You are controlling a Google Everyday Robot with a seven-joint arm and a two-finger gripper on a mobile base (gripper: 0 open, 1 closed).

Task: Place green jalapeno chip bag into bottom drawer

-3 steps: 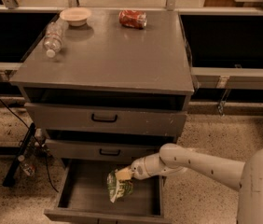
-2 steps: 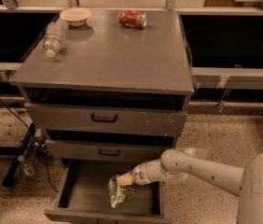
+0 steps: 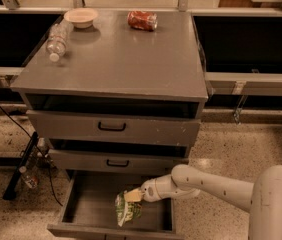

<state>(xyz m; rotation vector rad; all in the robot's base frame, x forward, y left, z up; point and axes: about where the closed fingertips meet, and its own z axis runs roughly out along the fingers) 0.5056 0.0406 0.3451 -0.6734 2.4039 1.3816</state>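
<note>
On the left of the grey cabinet top (image 3: 131, 69) a clear plastic water bottle (image 3: 56, 38) lies on its side, with a small pale bowl (image 3: 81, 17) just behind it. Further right, near the back edge, a red crushed can (image 3: 142, 20) lies well apart from both.

Below the top, the top drawer (image 3: 71, 124) and the middle drawer (image 3: 81, 159), each with a black handle, stand slightly ajar. The bottom drawer (image 3: 88, 206) is pulled well out, and the left part of its flat grey floor is bare.

The green jalapeno chip bag (image 3: 127, 210) is inside the bottom drawer, right of centre, its lower end down on the floor near the front wall and its upper end tilted up toward the right.

The gripper (image 3: 134, 195) is low inside the bottom drawer, at the bag's upper end. Its tan tips appear clamped on that end, though the dim drawer makes this hard to confirm. The white arm (image 3: 216, 186) reaches in from the right, over the drawer's right wall.
</note>
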